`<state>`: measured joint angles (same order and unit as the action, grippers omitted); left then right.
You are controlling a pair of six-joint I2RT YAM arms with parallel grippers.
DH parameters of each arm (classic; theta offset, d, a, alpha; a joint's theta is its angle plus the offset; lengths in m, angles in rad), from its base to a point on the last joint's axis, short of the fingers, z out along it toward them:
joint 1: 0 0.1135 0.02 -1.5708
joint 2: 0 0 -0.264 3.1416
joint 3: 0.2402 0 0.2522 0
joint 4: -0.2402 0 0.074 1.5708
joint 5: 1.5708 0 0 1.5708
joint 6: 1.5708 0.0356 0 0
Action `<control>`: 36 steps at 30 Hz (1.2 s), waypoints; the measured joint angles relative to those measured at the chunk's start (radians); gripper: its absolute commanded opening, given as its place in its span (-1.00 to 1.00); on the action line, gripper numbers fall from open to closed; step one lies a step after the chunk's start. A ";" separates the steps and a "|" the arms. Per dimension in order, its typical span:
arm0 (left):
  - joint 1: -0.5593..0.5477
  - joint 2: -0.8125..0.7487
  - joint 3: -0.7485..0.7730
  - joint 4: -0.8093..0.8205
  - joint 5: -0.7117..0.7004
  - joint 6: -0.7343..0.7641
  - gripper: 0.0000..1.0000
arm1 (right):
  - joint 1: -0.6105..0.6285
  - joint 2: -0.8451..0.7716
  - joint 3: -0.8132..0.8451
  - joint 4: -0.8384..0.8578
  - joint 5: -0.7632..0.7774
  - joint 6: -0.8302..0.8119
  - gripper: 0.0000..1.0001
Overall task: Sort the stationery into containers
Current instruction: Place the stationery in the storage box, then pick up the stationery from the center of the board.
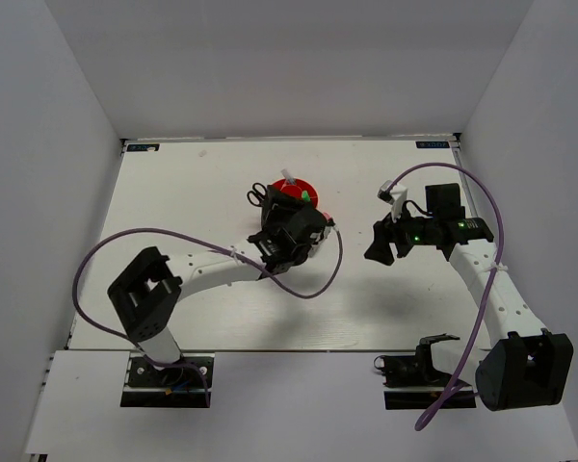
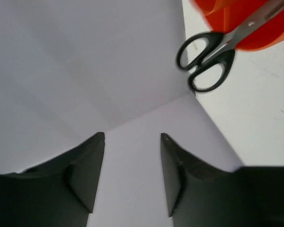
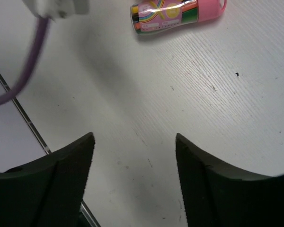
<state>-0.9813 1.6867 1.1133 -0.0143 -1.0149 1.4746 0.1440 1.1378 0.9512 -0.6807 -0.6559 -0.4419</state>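
Observation:
The round orange tub (image 1: pixel 302 185) stands at the table's middle back, with a thin white pen (image 1: pixel 288 179) and a green-tipped item (image 1: pixel 309 197) sticking out of it. Black-handled scissors (image 1: pixel 257 195) lie with the blades over the tub's rim and the handles sticking out to its left; they also show in the left wrist view (image 2: pixel 206 59), beside the tub (image 2: pixel 255 33). My left gripper (image 1: pixel 281 216) (image 2: pixel 132 137) is open and empty, just in front of the tub. A pink-capped clear tube (image 3: pixel 177 13) lies on the table ahead of my right gripper (image 1: pixel 379 252) (image 3: pixel 135 137), which is open and empty.
White walls enclose the table on the left, back and right. A purple cable (image 3: pixel 23 71) with a white connector (image 3: pixel 57 5) hangs in the right wrist view. The left arm's cable (image 1: pixel 308 289) loops over the table's middle.

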 measured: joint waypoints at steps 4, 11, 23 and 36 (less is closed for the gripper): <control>-0.001 -0.076 0.137 -0.257 -0.017 -0.294 0.59 | 0.000 0.003 0.000 0.000 -0.010 -0.010 0.59; 0.079 -0.240 0.299 -0.790 0.116 -0.993 1.00 | 0.001 0.008 -0.014 -0.003 -0.129 -0.161 0.59; 0.319 -0.755 -0.213 -0.912 0.647 -1.485 -0.68 | 0.032 0.262 -0.015 -0.242 -0.222 -1.339 0.47; 0.563 -0.994 -0.512 -0.758 0.870 -1.558 0.44 | 0.217 0.510 0.141 -0.083 -0.086 -1.520 0.13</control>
<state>-0.4179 0.6926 0.6018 -0.7723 -0.1452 -0.0830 0.3614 1.6474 1.0924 -0.7639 -0.7418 -1.9621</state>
